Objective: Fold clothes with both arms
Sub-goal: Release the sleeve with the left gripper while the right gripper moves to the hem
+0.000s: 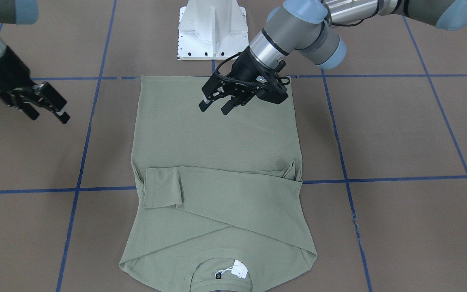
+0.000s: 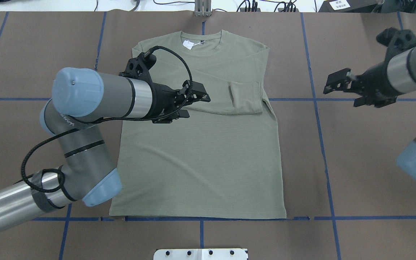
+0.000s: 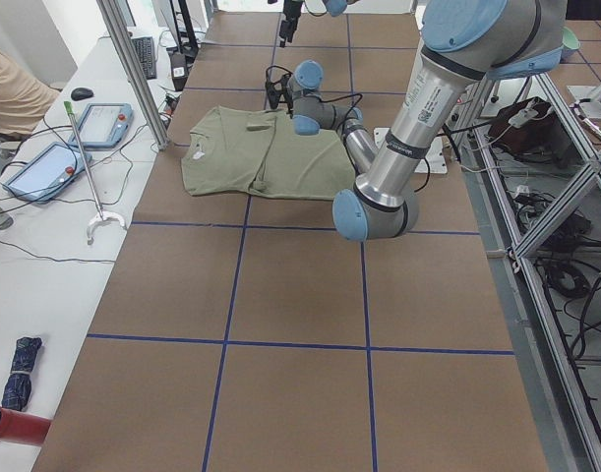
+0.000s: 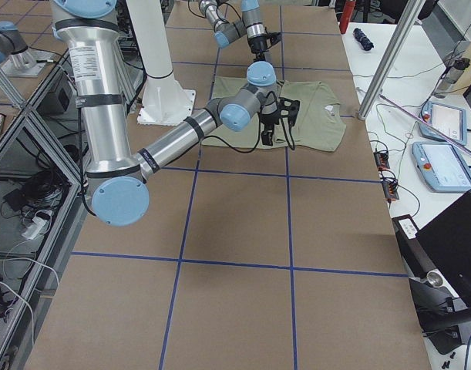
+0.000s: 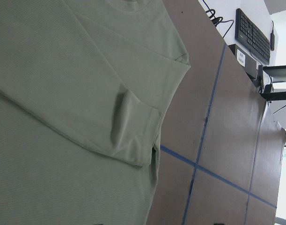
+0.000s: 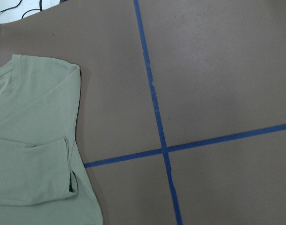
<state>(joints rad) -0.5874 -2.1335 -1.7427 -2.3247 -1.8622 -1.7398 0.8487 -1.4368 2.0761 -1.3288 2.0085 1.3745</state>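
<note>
Closest to me, seen from above, is my left arm (image 2: 85, 97). Its jaws are spread wide with nothing in them, over the middle of the green shirt (image 2: 200, 162). That shirt lies flat in the middle of the bench (image 2: 367, 162), sleeves folded across the chest, one cuff (image 2: 244, 97) near its right edge. Its bottom edge runs along a blue tape line (image 2: 374, 217). My right arm (image 2: 403, 72) is out to the side, a wide strip of bench between it and the shirt, jaws wide too.

Sage-green shirt (image 2: 200, 159) — flat, sleeves folded in
</note>
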